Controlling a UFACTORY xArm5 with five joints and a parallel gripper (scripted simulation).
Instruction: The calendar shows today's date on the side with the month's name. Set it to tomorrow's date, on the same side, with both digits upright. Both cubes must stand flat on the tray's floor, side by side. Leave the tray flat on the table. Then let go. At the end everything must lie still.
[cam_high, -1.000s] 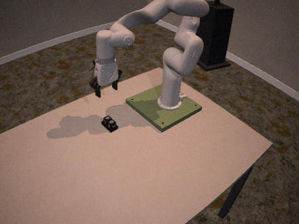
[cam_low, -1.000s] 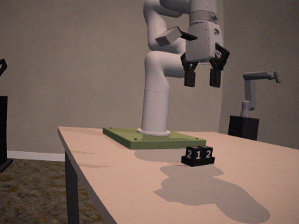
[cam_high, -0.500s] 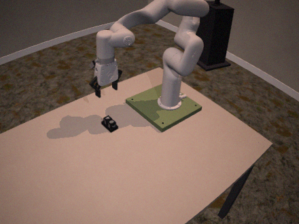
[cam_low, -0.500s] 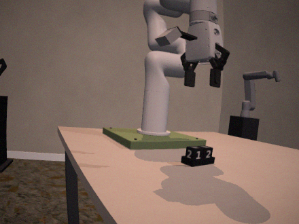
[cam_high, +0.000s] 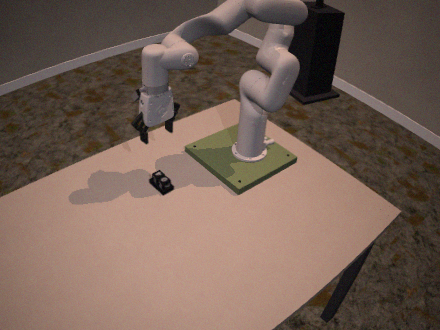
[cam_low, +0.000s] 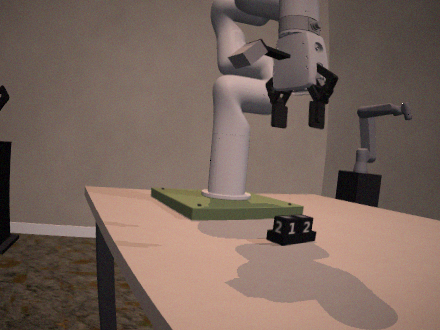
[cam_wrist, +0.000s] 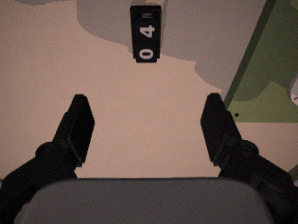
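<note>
The small black calendar (cam_high: 161, 182) (cam_low: 291, 230) (cam_wrist: 146, 39) stands on the table, with two digit cubes side by side in a low black tray (cam_low: 290, 240). In the exterior view the digits 2, 1 and 2 show on the cubes' sides. In the wrist view their top faces read 0 and 4. I cannot see the month's name. My gripper (cam_high: 155, 131) (cam_low: 298, 115) (cam_wrist: 147, 107) is open and empty. It hangs high above the table, behind and to one side of the calendar, not touching it.
The arm's green base plate (cam_high: 260, 165) (cam_low: 225, 207) (cam_wrist: 260, 85) lies close beside the calendar. A black pedestal (cam_high: 315, 50) stands on the floor beyond the table. A second small arm (cam_low: 367, 135) on a black box stands off the table.
</note>
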